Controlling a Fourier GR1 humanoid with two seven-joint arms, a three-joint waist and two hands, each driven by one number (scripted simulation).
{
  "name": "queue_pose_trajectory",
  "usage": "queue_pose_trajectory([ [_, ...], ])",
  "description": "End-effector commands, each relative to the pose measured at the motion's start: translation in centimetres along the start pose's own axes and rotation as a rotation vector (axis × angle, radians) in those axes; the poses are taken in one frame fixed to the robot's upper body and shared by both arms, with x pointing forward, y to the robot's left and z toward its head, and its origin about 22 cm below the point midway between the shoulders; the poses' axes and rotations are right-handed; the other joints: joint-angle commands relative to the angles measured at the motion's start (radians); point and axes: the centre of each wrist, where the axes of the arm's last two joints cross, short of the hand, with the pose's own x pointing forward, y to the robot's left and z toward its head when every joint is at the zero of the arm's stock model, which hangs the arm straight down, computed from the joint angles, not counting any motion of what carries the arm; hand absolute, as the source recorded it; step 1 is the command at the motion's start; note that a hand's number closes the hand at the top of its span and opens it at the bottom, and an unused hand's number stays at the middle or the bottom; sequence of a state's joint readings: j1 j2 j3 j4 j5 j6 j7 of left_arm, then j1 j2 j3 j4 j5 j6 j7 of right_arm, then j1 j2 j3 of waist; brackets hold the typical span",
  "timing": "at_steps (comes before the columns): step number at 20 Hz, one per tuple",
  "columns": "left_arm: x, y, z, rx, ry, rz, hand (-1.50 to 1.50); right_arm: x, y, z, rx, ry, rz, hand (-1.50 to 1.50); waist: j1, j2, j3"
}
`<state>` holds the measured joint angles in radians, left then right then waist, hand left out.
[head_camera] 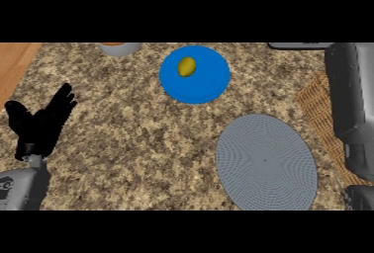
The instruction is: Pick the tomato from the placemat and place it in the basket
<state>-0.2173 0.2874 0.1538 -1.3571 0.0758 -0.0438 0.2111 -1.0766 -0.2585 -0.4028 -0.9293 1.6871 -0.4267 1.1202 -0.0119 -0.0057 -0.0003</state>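
Observation:
The grey round placemat (pixel 266 160) lies at the lower right with nothing on it. No tomato shows anywhere. The tan woven basket (pixel 315 111) sits at the right edge, mostly hidden behind my right forearm (pixel 352 99). That forearm runs from the lower right corner up past the top of the picture, so the right hand itself is out of sight. My left hand (pixel 40 123) rests open at the left edge, fingers up, holding nothing.
A blue plate (pixel 195 74) with a small yellow object (pixel 187 66) on it lies at the back centre. A grey bowl (pixel 119 48) stands at the back left. A wooden strip (pixel 15 64) borders the granite counter at the left.

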Motion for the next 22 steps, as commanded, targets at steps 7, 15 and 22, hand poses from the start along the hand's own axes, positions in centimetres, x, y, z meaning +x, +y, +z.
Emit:
queue_pose_trajectory([
  [7, 0.8, 0.3, 1.1, -0.007, -0.014, -0.007, 0.00, -9.0, -0.1, -3.7, -0.023, 0.116, -0.008, 1.50, 0.010, 0.003, 0.000],
  [15, 0.2, 0.5, 0.6, -0.002, 0.002, -0.005, 0.00, -13.3, 1.2, -3.6, -0.119, 0.297, -0.041, -1.50, 0.012, 0.006, 0.000],
  [22, 1.7, 1.0, 1.2, -0.027, -0.020, 0.000, 0.00, -16.6, 2.1, -4.3, -0.081, 0.196, -0.059, -1.50, 0.017, 0.006, 0.001],
])
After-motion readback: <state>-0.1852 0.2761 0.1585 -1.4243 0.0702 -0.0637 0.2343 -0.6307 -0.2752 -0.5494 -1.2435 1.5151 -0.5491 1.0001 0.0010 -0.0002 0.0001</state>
